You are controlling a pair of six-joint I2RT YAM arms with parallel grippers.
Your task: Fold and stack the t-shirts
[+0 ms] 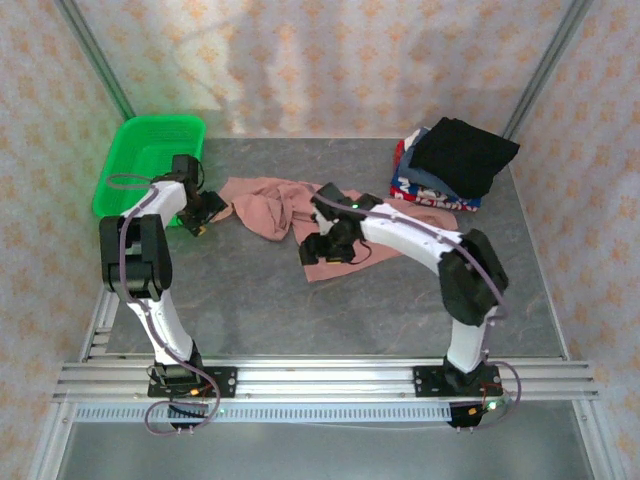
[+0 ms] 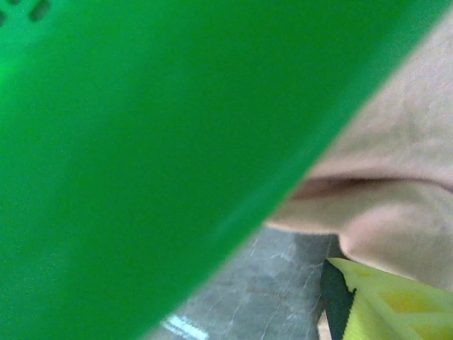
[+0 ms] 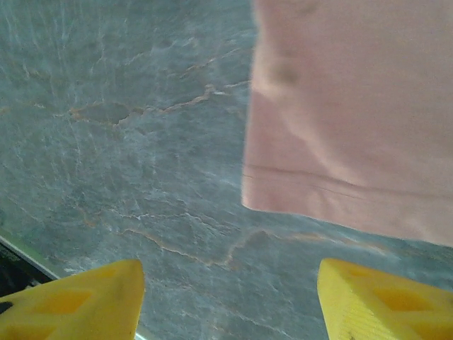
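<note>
over the near middle of the table (image 3: 106, 142), the right gripper (image 3: 226, 301) hangs with fingers wide apart, the hem of the pink shirt (image 1: 262, 203) just ahead. that shirt lies crumpled across the middle. at its left end, beside the green basket (image 1: 150, 155), sits the left gripper (image 1: 205, 220); open or closed, i cannot tell. far right stands the folded stack (image 1: 455, 160), black on top. spreading the shirt looks the step in hand; next the right gripper must close on the hem.
</note>
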